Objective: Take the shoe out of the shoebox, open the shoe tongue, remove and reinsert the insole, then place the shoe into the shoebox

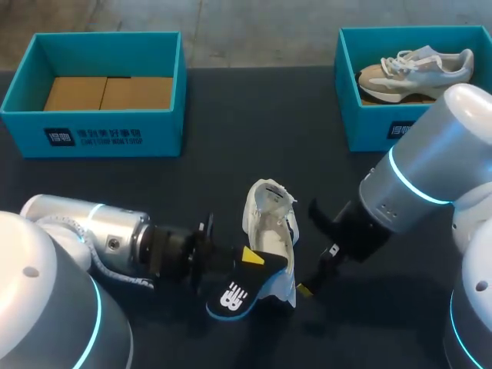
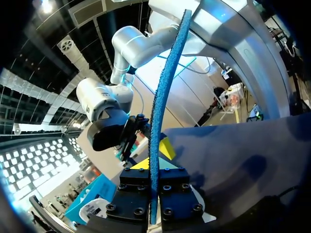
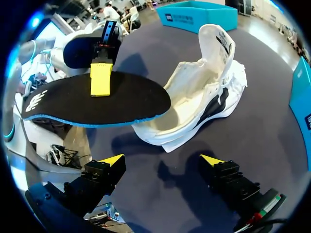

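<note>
A white shoe (image 1: 269,219) lies on the dark table with its mouth wide and its tongue folded back; in the right wrist view the shoe (image 3: 199,102) shows an empty inside. My left gripper (image 1: 250,257) is shut on a black insole (image 1: 231,296) with a blue edge and holds it above the table at the shoe's heel. In the left wrist view the insole (image 2: 163,107) stands edge-on between the left gripper (image 2: 154,167) fingers. My right gripper (image 1: 311,250) is open just right of the shoe. From its wrist, the right gripper (image 3: 163,160) faces the insole (image 3: 92,104) and holds nothing.
An empty teal shoebox (image 1: 92,131) with a cardboard floor stands at the back left. A second teal shoebox (image 1: 369,127) at the back right holds another light sneaker (image 1: 415,68). Bare table (image 1: 231,154) lies between the boxes and the shoe.
</note>
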Controlling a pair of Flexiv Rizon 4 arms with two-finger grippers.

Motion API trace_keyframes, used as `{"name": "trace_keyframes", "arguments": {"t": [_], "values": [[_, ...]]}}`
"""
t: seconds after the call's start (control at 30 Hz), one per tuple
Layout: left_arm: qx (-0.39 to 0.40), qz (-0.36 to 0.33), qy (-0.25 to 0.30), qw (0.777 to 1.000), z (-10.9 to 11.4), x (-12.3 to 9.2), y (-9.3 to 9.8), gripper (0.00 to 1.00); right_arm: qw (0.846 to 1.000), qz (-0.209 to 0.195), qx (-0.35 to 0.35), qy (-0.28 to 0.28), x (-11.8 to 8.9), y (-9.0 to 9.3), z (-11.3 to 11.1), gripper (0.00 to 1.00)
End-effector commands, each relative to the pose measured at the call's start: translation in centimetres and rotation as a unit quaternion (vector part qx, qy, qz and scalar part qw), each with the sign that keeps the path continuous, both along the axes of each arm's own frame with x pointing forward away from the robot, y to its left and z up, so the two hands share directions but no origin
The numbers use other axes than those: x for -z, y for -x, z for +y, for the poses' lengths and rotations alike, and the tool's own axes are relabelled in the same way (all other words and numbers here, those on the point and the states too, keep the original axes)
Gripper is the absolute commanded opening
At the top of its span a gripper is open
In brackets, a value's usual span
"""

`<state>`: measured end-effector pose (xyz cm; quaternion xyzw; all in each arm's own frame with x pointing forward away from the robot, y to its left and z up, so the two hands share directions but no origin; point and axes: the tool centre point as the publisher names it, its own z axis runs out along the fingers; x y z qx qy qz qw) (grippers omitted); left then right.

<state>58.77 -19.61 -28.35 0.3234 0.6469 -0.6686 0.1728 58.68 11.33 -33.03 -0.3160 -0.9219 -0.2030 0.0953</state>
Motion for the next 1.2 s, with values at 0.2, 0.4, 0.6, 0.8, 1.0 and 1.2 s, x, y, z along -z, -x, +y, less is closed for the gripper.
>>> {"name": "trace_keyframes", "arguments": {"t": [0.2,0.4,0.6,0.8,1.0,1.2], "values": [[-0.009,0.002,0.01,1.0,-0.42,-0.21,0.4,0.0,1.0,-0.001,0.001,0.001,0.12,0.09,0.13,1.0],[-0.014,0.014,0.015,1.0,-0.39,-0.11,0.08,0.0,1.0,-0.001,0.001,0.001,0.12,0.09,0.13,1.0],[-0.017,0.041,0.017,0.999,-0.67,0.29,-0.11,0.0,1.0,-0.001,0.001,0.001,0.12,0.09,0.13,1.0],[-0.021,0.05,0.019,0.998,-0.67,0.41,-0.31,0.0,1.0,-0.001,0.001,0.001,0.12,0.09,0.13,1.0],[-0.025,0.051,0.025,0.998,-0.71,0.28,-0.26,0.0,1.0,-0.001,0.001,0.001,0.12,0.09,0.13,1.0],[-0.027,0.062,0.032,0.997,-0.92,0.44,-0.26,0.0,1.0,-0.001,0.001,0.001,0.12,0.09,0.13,1.0]]}}
